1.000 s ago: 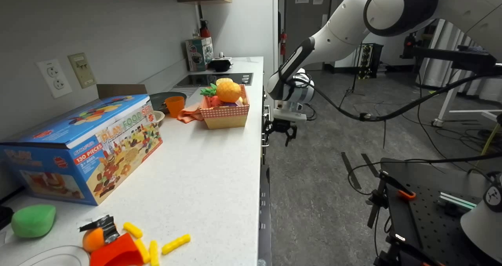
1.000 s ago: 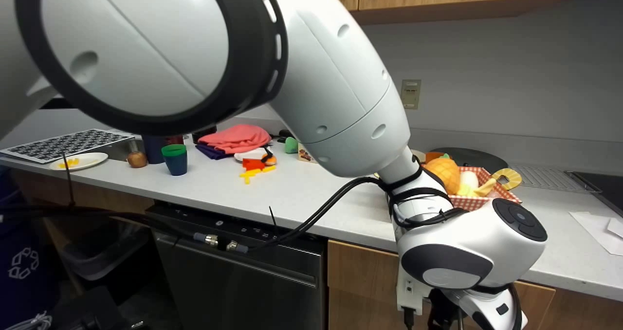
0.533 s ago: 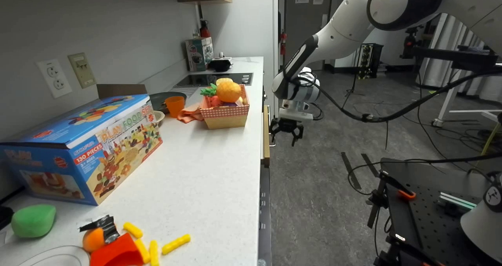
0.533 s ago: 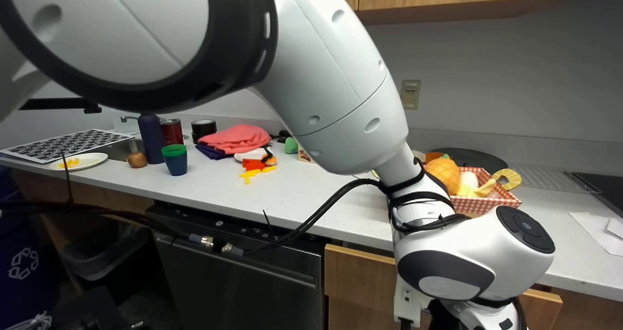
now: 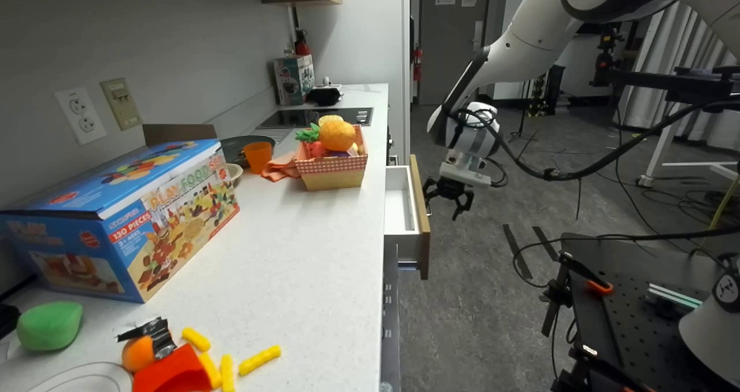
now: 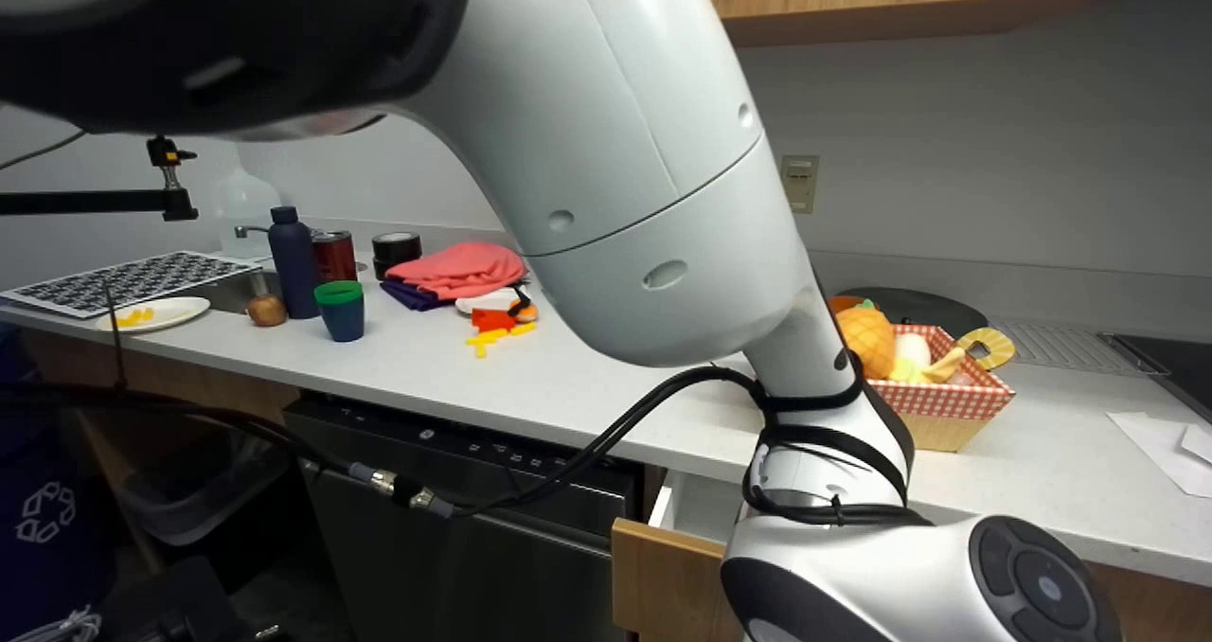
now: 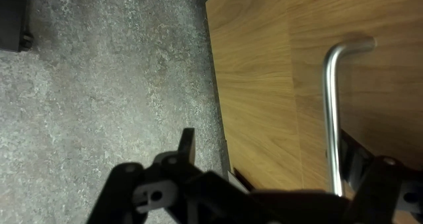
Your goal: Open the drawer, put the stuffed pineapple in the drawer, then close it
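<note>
Now gripper point(image 5: 442, 206) stood spread, one finger point(image 7: 355, 154) behind drawer point(image 5: 421, 218) handle point(image 7: 331, 101); stuffed pineapple point(image 6: 869, 341) lay higher, beyond drawer front, so finger probably needed unhooking first.

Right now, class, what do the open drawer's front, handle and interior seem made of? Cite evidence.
Drawer front: wood or wood-look laminate, satin; grain shows.
Handle: metal, probably steel, shiny; bright reflections along its length.
Interior: smooth, white, perhaps coated metal or painted board; no grain visible.
</note>
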`<control>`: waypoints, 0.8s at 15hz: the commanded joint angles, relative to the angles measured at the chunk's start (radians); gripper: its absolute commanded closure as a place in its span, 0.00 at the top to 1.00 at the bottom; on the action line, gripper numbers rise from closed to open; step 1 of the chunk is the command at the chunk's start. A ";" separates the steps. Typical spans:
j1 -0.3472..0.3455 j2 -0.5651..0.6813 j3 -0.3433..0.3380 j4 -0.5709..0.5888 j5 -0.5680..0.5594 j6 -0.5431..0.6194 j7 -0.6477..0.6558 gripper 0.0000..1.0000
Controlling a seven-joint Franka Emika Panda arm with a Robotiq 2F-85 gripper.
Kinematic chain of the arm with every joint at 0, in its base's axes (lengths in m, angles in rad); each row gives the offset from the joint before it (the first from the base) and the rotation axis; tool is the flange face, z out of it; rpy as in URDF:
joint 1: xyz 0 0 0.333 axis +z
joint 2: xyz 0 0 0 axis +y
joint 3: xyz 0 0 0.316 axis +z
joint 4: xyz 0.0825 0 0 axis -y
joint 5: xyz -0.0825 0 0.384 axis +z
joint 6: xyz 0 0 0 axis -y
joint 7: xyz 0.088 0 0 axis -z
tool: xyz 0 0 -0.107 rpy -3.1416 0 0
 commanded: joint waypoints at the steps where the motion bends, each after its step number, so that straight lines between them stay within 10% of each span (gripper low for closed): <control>1: -0.071 -0.035 0.024 -0.131 0.165 0.063 -0.135 1.00; 6: -0.127 -0.087 0.021 -0.208 0.472 0.059 -0.380 1.00; 12: 0.006 -0.256 -0.067 -0.319 0.623 0.208 -0.589 1.00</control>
